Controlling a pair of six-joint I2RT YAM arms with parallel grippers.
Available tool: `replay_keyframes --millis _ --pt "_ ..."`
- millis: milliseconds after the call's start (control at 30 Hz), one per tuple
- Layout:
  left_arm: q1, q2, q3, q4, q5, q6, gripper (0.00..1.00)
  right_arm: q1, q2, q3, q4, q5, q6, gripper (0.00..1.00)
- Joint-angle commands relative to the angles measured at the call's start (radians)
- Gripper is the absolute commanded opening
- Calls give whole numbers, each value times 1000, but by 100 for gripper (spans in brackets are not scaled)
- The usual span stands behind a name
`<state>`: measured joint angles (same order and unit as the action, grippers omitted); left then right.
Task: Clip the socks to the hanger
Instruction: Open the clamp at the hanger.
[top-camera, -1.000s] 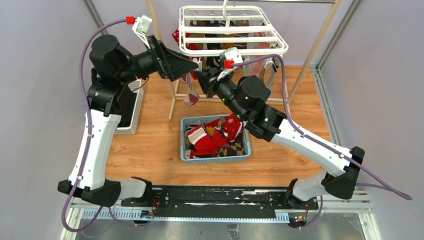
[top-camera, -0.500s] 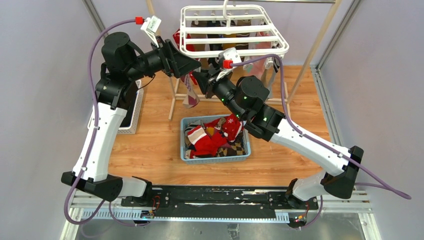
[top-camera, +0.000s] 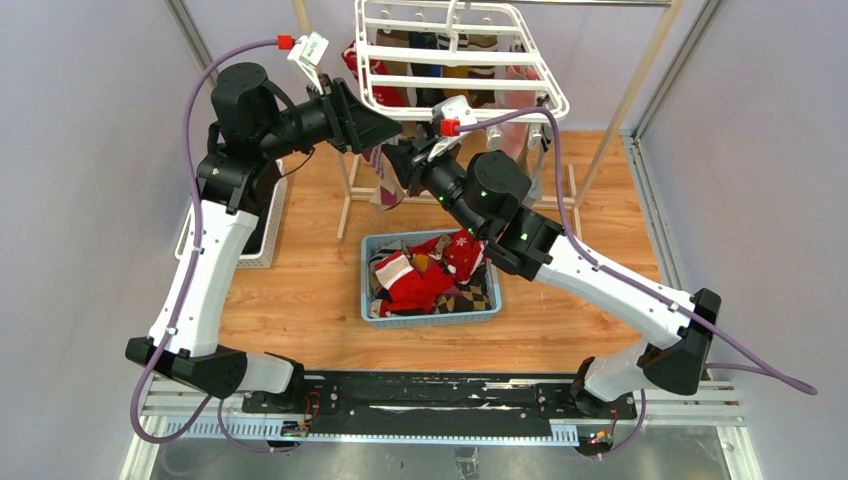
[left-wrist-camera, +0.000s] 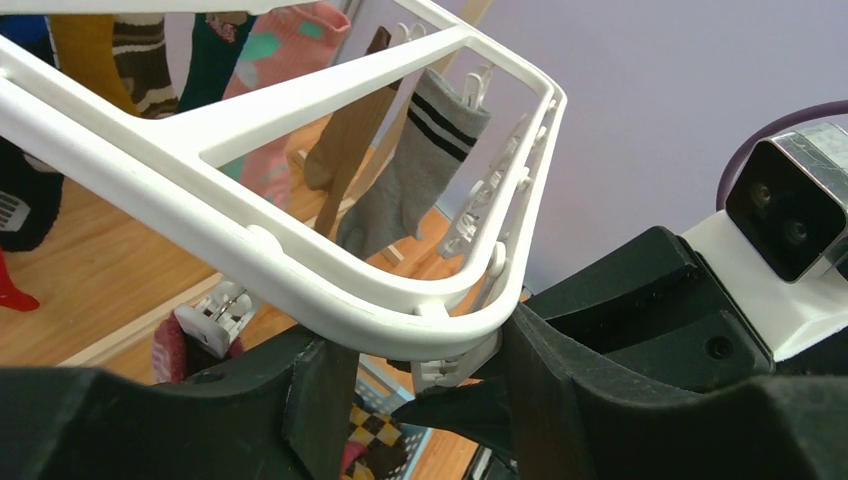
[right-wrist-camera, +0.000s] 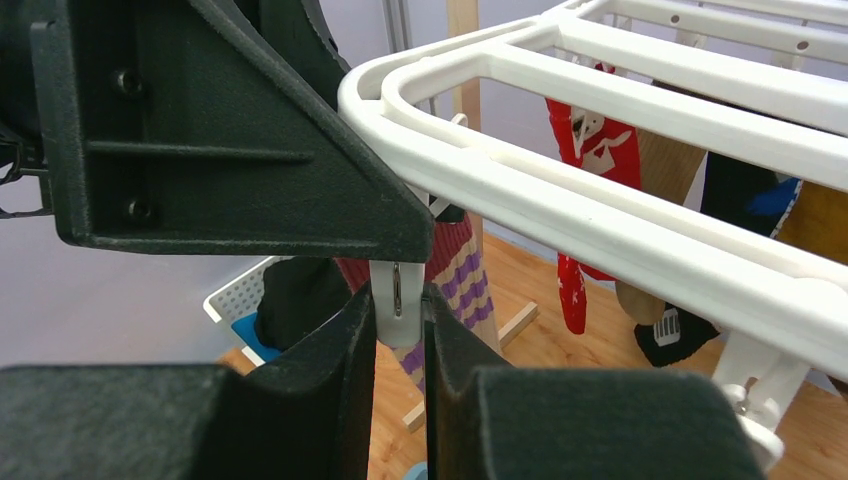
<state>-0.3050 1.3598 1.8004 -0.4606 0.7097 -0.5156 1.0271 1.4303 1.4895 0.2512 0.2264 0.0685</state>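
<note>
While hung with socks (left-wrist-camera: 415, 175), white grid hanger (top-camera: 455, 62), tilted

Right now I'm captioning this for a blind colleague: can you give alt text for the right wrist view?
The right gripper is pinching a small white clip that hangs under the corner of the white hanger. A maroon sock with purple stripes dangles just behind; the left gripper's black body fills the upper left.

No readable text, labels or numbers appear anywhere.
</note>
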Motion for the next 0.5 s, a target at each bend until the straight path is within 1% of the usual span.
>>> replay_keyframes --millis 0,67,100,167,200,300,467 --pt "-11 5 15 0 -25 17 55 -1 20 18 -11 -45 25 0" --pt "-12 -1 6 -4 -32 22 55 -1 26 29 -20 -49 27 0" --pt "-13 -5 3 -6 -33 27 57 -1 29 34 -26 -52 26 0" --pt "-13 -12 1 -13 -32 36 68 -1 33 38 -30 -53 26 0" --pt "-13 -16 0 -14 -33 42 70 0 33 39 -31 -53 25 0" --pt "-13 -25 -1 -23 -43 63 69 0 34 39 -32 -56 27 0" --pt "-14 -31 -8 -46 -60 101 60 4 38 49 -43 -59 25 0"
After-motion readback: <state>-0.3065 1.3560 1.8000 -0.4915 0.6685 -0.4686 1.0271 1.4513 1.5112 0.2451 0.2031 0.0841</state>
